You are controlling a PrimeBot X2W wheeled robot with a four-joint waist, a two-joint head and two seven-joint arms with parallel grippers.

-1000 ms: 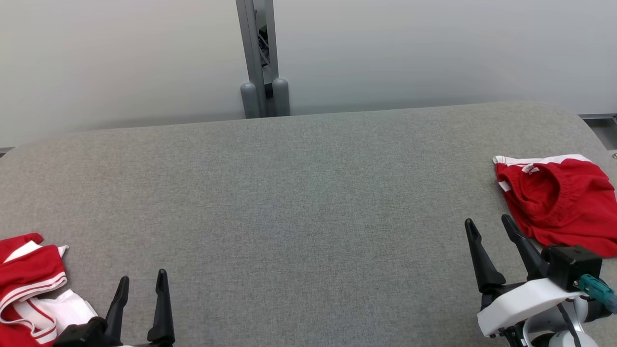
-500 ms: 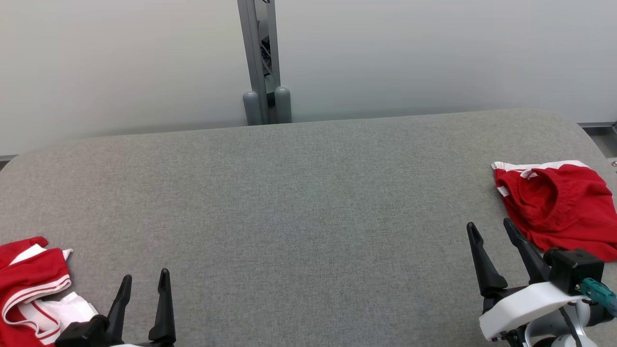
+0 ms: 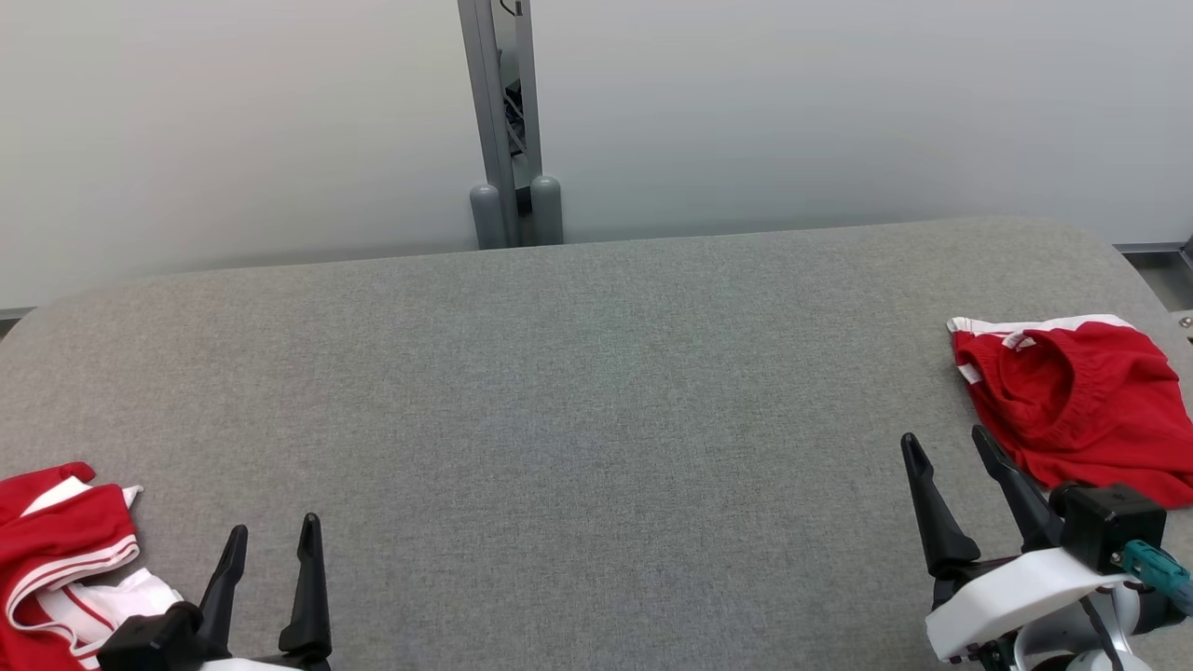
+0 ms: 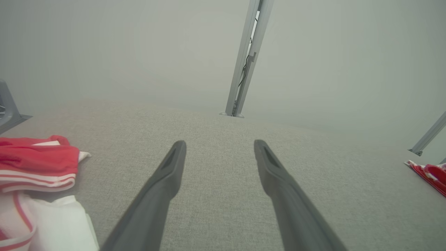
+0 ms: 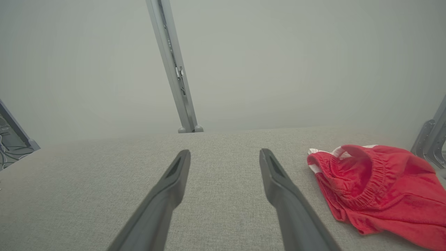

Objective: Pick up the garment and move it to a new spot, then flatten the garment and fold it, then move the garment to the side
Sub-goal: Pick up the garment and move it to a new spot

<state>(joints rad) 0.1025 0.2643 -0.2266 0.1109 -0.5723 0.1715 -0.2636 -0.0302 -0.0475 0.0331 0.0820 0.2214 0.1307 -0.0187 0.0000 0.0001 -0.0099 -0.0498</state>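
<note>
The fingers point(image 4: 158, 190) of the left gripper point(image 3: 274, 525) stand spread wide with bare cloth between them and hold nothing. The fingers point(image 5: 285, 198) of the right gripper point(image 3: 943, 436) are spread just as wide and are likewise empty.

Both grippers hover low over a table point(image 3: 596, 391) covered in grey woven fabric, with rounded far corners. Behind it runs a pale, plain wall point(image 3: 233, 121) split by one grey metal post point(image 3: 503, 112). Two short grey stubs point(image 3: 487, 216) with rounded tops stand at the foot of the post.

There are two grippers, four dark fingers and two garments. A red garment point(image 3: 1072, 401) with a gathered elastic band and a white edge lies crumpled near the table's right side. It is to the right of the right gripper's fingers and a little beyond them, with a strip of grey table between. A red-and-white garment point(image 3: 65, 550), bunched and striped, lies at the table's near left. It is to the left of the left gripper's fingers, close to them but apart. Neither garment touches any finger, and the middle of the table separates the two.
</note>
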